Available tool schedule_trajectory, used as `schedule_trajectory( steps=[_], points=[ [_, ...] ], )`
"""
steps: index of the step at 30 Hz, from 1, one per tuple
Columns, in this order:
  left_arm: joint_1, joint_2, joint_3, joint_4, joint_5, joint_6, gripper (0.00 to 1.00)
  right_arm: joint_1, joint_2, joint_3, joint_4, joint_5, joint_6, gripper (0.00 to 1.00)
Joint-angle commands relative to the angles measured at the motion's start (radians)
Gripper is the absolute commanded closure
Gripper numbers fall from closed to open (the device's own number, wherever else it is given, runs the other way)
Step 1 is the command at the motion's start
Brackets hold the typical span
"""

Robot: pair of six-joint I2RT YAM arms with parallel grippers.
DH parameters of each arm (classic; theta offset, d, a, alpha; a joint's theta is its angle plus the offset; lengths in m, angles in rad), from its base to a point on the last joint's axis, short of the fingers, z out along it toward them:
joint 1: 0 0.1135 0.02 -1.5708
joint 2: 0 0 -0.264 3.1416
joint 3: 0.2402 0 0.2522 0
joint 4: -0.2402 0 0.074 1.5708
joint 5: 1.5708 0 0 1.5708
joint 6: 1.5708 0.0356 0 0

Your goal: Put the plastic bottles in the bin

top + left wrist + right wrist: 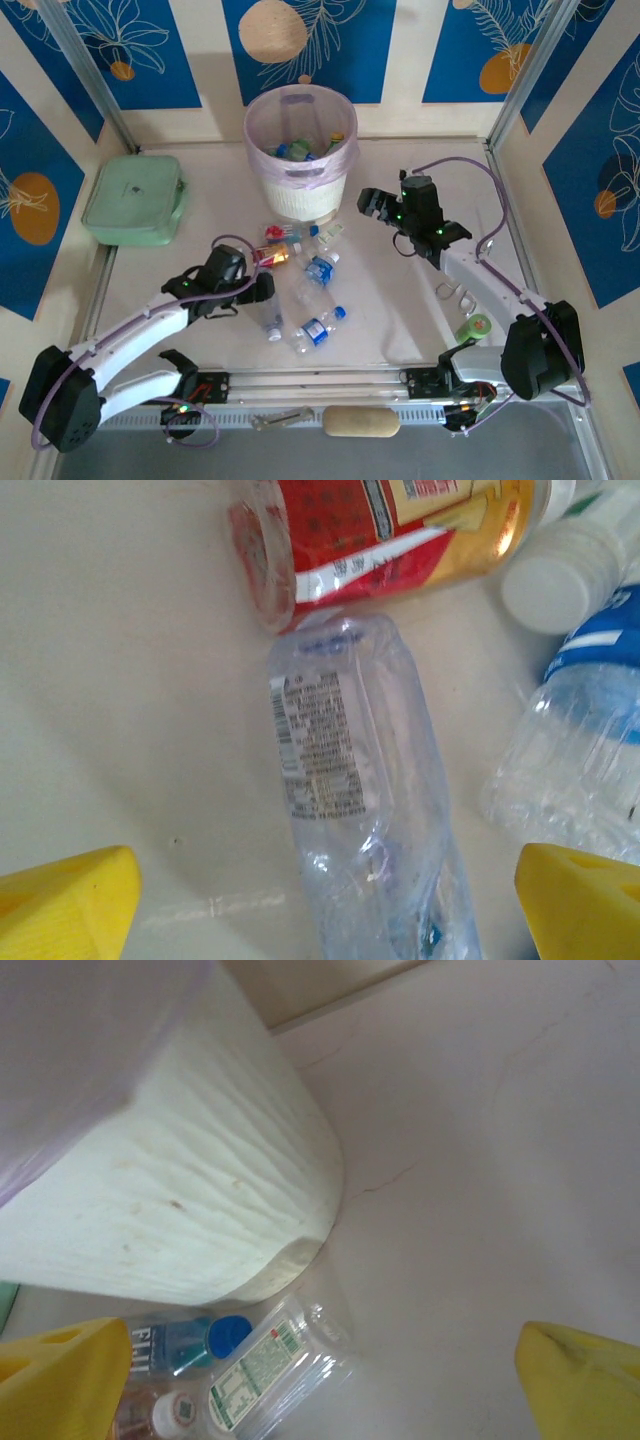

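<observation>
The bin [300,150], round and white with a pink-purple liner, stands at the back centre and holds several bottles. More plastic bottles lie in front of it: a red-labelled one [272,255] and clear blue-capped ones [320,268] [318,328]. My left gripper [266,295] is open, low over the table. Its yellow fingers [65,900] straddle a clear bottle [350,780] without touching it, and the red-labelled bottle [400,530] lies just beyond. My right gripper [372,205] is open and empty beside the bin's wall [180,1210], above a clear green-labelled bottle [265,1370] and a blue-capped one [190,1345].
A pale-green lidded box [133,200] sits at the back left. A small green object [474,327] lies by the right arm's base, with metal rings [460,295] close by. A beige pad [360,422] rests on the front rail. Patterned walls close in the table on three sides.
</observation>
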Motion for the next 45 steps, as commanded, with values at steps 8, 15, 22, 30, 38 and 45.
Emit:
schedule_trajectory(
  steps=[8,15,22,30,38,45],
  points=[
    [-0.184,0.137,0.093,-0.045,-0.197,-0.037,0.14,-0.01,0.028,-0.002,0.053,-0.049,0.078,0.01],
    [-0.267,0.281,0.157,-0.019,-0.258,-0.011,0.16,-0.013,0.029,-0.005,0.057,-0.054,0.078,0.01],
    [-0.288,0.375,0.168,0.009,-0.263,0.002,0.21,-0.013,0.029,-0.001,0.048,-0.053,0.075,0.01],
    [-0.292,0.414,0.162,0.024,-0.283,0.035,0.27,-0.017,0.02,-0.001,0.045,-0.052,0.075,0.01],
    [-0.292,0.428,0.131,0.066,-0.295,0.037,0.33,-0.02,0.016,-0.002,0.04,-0.052,0.075,0.01],
    [-0.292,0.401,0.121,0.074,-0.316,0.043,0.43,-0.024,0.009,-0.006,0.037,-0.049,0.075,0.01]
  ],
)
